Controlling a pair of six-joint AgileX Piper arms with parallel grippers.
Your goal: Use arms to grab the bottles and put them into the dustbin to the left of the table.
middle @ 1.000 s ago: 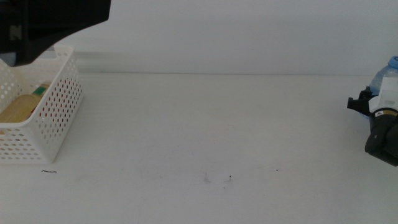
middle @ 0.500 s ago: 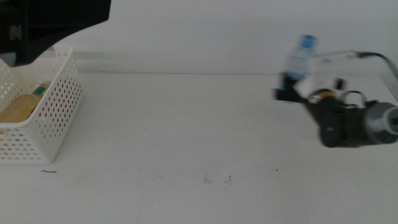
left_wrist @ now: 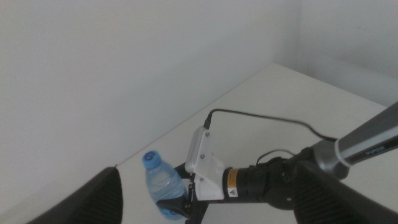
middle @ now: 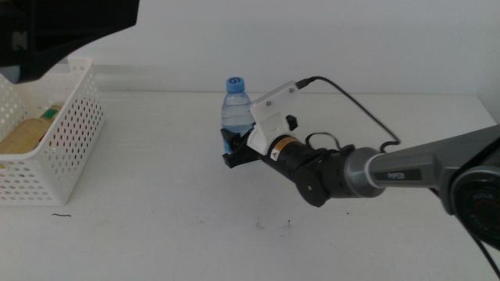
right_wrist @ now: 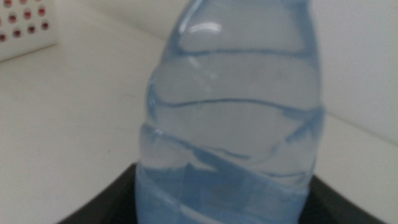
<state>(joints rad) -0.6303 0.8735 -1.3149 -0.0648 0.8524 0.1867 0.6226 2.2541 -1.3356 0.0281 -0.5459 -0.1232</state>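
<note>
At the far left of the middle view, the white rectangular plastic basket with perforated walls [middle: 55, 148] sits on the wide flat white tabletop [middle: 156, 234], and a tan, flattish object with a bit of green beside it [middle: 23, 134] lies inside it. Above the basket a large, blurred black shape fills the upper left corner; this is the left arm [middle: 62, 27], and its gripper is not distinguishable there. In the left wrist view two dark, blurred jaw edges show low in the frame, far apart, so that gripper stands wide open.

Near the middle of the table, well apart from the basket, the clear water bottle with a blue cap [middle: 236, 109] stands upright, clamped low on its body between the dark jaws of the right gripper [middle: 237, 148]. The bottle's neck and cap rise above the jaws. In the right wrist view the bottle's ribbed clear body [right_wrist: 230, 118] fills the frame, with a black jaw pressed against each side.

The right arm [middle: 391, 172], black and grey with a white camera housing and a looping black cable, stretches away from the gripper to the right edge.
</note>
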